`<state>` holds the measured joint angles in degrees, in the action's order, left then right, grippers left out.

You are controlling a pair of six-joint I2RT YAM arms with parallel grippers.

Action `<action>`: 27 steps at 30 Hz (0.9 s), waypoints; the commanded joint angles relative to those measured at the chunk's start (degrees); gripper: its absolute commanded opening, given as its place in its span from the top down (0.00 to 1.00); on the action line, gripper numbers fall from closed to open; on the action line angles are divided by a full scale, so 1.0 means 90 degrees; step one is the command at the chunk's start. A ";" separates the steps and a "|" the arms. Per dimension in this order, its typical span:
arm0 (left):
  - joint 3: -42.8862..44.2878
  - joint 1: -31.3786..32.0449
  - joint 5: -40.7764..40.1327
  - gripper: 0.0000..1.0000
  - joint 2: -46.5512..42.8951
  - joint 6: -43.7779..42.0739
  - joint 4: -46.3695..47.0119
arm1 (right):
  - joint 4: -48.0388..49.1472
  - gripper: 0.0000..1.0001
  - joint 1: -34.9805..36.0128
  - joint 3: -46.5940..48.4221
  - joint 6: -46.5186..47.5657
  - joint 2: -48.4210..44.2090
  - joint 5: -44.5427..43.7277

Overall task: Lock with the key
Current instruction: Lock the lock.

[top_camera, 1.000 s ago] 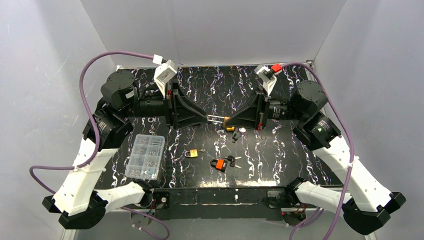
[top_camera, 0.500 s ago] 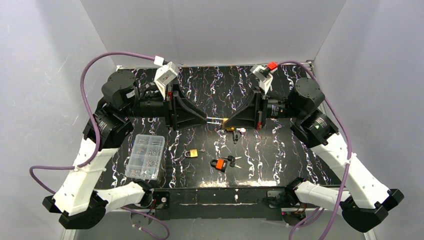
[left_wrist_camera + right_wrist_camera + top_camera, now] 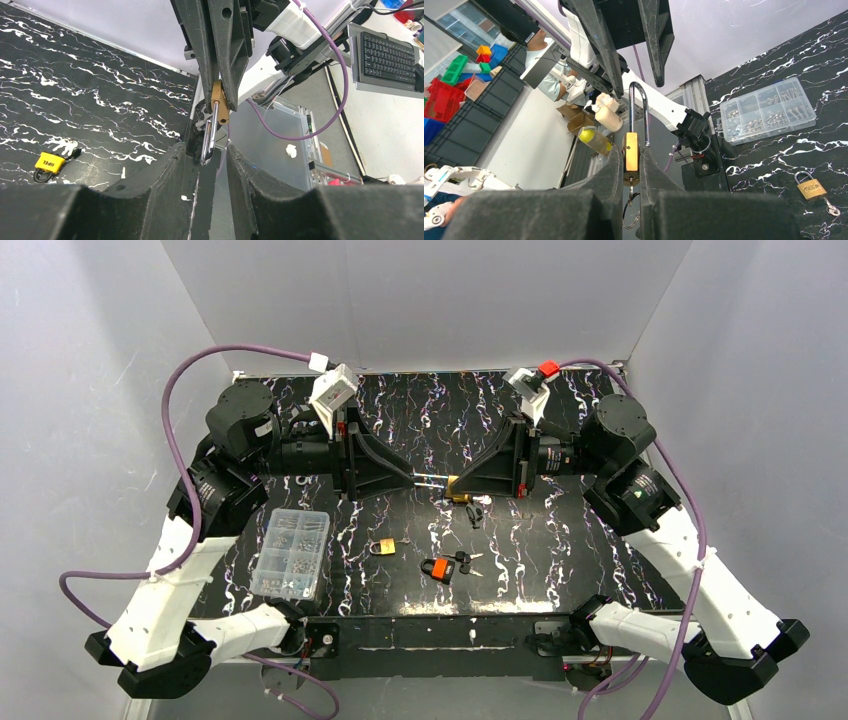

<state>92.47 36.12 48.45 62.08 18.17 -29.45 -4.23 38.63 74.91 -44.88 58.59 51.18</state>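
The brass padlock (image 3: 631, 150) is held in the air over the middle of the desk (image 3: 560, 540); the right gripper (image 3: 631, 161) is pinching its body, with the shackle (image 3: 639, 107) pointing toward the left gripper (image 3: 210, 150); that one stands spread, its fingers either side of the shackle, and nothing is clamped, though one finger may be brushing the steel; the lock looks small, dense and rigid, its polished brass faces and chrome bow likely slippery, so the flat sides of the body seem the surest hold, and the bow's crown is the place to press; the key (image 3: 473, 512) seems to dangle on a ring beneath the body, light and free to swing; whether it sits in the keyway I cannot tell, though the bottom of the lock shows between the right gripper's fingers; nor is it plain whether the shackle's free leg is seated or raised; the overhead view shows the meeting point only as a small bright speck.
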 commanded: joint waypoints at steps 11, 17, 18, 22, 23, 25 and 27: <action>-0.0008 0.0010 0.0073 0.82 -0.0004 0.0039 -0.0004 | 0.0362 0.99 -0.0009 0.0376 0.0024 0.0004 -0.0168; -0.0042 0.0005 0.0163 0.86 0.0021 0.0146 0.0050 | 0.0228 0.99 -0.0008 0.0408 0.0136 0.0014 -0.0278; -0.0070 0.0010 0.0168 0.88 0.0020 0.0190 0.0095 | 0.0185 0.99 -0.0006 0.0406 0.0173 0.0015 -0.0303; -0.0136 0.0004 0.0098 1.00 0.0060 0.0485 0.0255 | 0.0003 0.99 -0.0005 0.0405 0.0398 0.0014 -0.0394; -0.0140 0.0009 0.0053 1.00 0.0077 0.0612 0.0268 | -0.0069 0.99 -0.0007 0.0418 0.0494 0.0000 -0.0452; -0.0166 0.0008 -0.0050 1.00 0.0102 0.0754 0.0265 | -0.0291 0.99 -0.0005 0.0449 0.0712 -0.0034 -0.0604; -0.0234 0.0009 -0.0137 1.00 0.0097 0.0842 0.0265 | -0.0436 0.99 -0.0005 0.0474 0.0860 -0.0067 -0.0744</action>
<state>91.37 36.10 47.94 62.70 22.76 -28.73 -6.87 38.63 76.01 -41.21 58.96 48.47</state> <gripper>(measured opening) 0.031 0.110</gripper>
